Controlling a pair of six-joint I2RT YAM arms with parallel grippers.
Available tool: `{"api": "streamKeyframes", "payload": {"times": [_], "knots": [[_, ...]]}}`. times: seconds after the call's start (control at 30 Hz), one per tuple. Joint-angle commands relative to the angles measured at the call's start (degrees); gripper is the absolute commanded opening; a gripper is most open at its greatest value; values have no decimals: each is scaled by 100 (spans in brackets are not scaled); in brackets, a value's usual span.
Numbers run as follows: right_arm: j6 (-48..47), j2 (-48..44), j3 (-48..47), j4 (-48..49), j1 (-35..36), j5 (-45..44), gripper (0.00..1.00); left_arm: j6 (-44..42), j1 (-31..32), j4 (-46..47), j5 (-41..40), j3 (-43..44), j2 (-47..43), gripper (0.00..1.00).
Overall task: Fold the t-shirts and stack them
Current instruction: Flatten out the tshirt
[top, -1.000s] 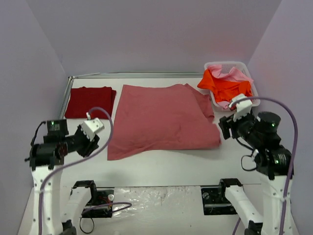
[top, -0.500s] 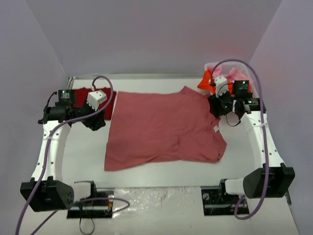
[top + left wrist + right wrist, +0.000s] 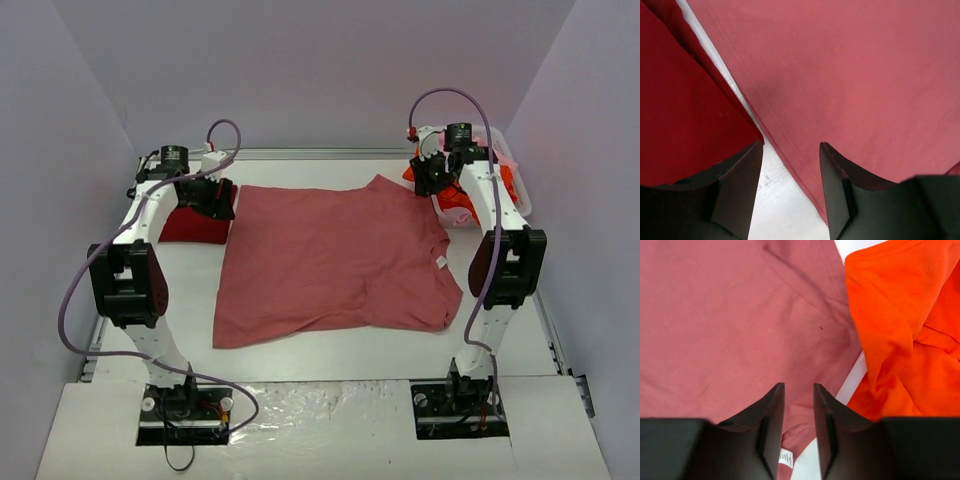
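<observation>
A flat white table [image 3: 330, 358] sits between plain pale purple walls [image 3: 300, 70] at nine, twelve and three o'clock.

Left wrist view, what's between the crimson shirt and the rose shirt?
A narrow strip of bare white table, running between crimson shirt and rose shirt in the left wrist view.

A robotics lab cell: bare lilac walls [image 3: 300, 70] rise behind the left gripper [image 3: 222, 200] and right gripper [image 3: 424, 180], boxing a white table [image 3: 330, 345] (metal rail [image 3: 300, 153] edging it).
</observation>
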State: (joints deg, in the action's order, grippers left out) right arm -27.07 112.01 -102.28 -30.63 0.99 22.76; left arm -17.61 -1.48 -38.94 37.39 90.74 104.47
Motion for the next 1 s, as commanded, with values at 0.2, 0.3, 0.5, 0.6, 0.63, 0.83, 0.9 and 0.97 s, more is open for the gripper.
{"api": "streamKeyframes", "payload": {"times": [0.2,0.3,0.5,0.6,0.63,0.83,0.9,0.97], "knots": [[228,1278,-793,-110,427,-878,0,363,455,343,-328,761,688,48],[246,1560,-820,-118,454,-1002,0,442,569,475,-530,831,925,48],[281,1912,-1118,-118,463,-1230,2,679,666,817,-1303,1339,1409,48],[273,1930,-1163,-118,454,-1204,3,715,719,1124,-1760,1647,1620,48],[272,1930,-1154,-118,454,-1187,4,697,728,1212,-1865,1718,1673,48],[220,1869,-978,-118,454,-1090,4,618,736,1091,-1902,2878,2516,48],[220,1860,-952,-127,446,-1072,4,644,728,924,-1797,3420,2929,49],[220,1869,-934,-118,446,-1142,4,653,736,608,-1709,3809,3349,49]]}}
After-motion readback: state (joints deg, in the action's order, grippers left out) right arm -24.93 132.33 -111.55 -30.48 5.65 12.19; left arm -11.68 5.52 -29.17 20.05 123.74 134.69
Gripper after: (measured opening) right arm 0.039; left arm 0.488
